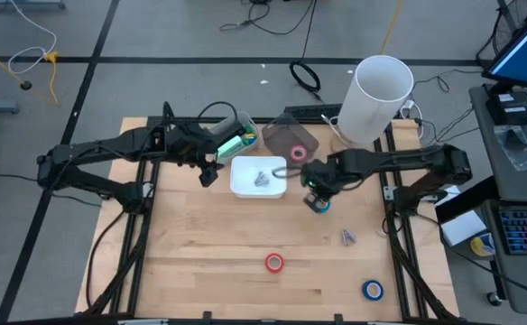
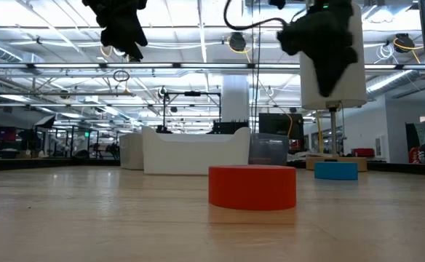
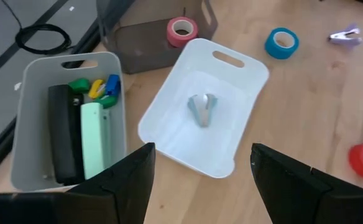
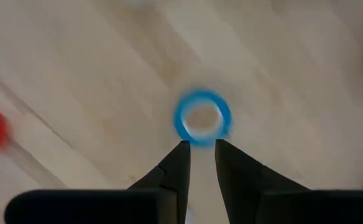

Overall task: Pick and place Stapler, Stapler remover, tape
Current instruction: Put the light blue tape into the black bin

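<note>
A blue tape roll (image 1: 320, 207) lies flat on the table, and my right gripper (image 1: 315, 191) hangs above it, pointing down. In the right wrist view its fingers (image 4: 201, 146) stand open by a narrow gap, just short of the blue ring (image 4: 201, 118). In the low view this gripper (image 2: 327, 69) is well above the table. A red roll (image 1: 274, 263) and a second blue roll (image 1: 373, 290) lie near the front edge. A pink roll (image 3: 181, 30) sits in a dark bin. One stapler remover (image 3: 202, 109) rests in the white bin (image 3: 231, 62), another (image 1: 348, 237) on the table. My left gripper (image 3: 200, 180) is wide open above that bin's edge.
A grey bin (image 3: 38, 74) holds a black and a pale green stapler (image 3: 91, 140) with small coloured clips. A tall white cylinder (image 1: 376, 95) stands at the far right corner. Bare wood lies between the bins and the front rolls.
</note>
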You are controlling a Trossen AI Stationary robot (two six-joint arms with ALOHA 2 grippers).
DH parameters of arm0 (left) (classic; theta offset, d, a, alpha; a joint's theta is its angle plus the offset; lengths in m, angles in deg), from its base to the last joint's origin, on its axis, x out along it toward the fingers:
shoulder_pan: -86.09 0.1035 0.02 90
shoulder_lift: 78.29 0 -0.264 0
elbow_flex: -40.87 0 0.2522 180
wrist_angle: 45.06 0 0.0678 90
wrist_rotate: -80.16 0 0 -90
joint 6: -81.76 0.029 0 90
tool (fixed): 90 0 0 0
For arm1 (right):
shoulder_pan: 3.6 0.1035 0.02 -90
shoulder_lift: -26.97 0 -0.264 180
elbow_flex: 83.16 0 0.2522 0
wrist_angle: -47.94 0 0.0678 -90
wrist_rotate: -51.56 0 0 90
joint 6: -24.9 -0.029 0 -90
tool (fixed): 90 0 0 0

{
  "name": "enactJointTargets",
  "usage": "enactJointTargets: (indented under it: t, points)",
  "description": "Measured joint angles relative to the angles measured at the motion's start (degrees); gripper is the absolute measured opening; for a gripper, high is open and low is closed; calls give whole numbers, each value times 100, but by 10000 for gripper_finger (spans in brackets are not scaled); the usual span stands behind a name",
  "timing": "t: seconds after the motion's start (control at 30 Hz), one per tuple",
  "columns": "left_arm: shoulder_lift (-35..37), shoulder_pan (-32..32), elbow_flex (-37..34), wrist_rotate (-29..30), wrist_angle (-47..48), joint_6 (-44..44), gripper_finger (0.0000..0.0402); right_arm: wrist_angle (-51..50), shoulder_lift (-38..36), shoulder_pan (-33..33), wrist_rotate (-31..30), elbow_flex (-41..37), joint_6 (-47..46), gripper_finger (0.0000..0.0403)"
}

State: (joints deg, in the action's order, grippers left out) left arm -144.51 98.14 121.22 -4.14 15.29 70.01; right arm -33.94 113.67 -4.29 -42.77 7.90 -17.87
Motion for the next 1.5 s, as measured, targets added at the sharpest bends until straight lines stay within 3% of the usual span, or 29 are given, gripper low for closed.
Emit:
enactJointTargets:
  t: [0.17,0.6,0.9,1.2,1.5]
  points:
    - [0,-188,0,102,-16,-203,262,-482,5,153,-18,-23,-46,72]
    - [0,-760,0,486,-237,-166,262,743,12,-59,8,-1528,-38,170]
    - [25,-824,-106,333,-765,73,262,1766,13,-505,14,-2216,-199,196]
    - [1162,-817,-1944,16,-2244,-668,262,2574,13,-717,312,-2765,-205,183]
    - [2495,-815,-3327,-32,-2431,-1370,262,3156,-17,-725,488,-3334,-886,123]
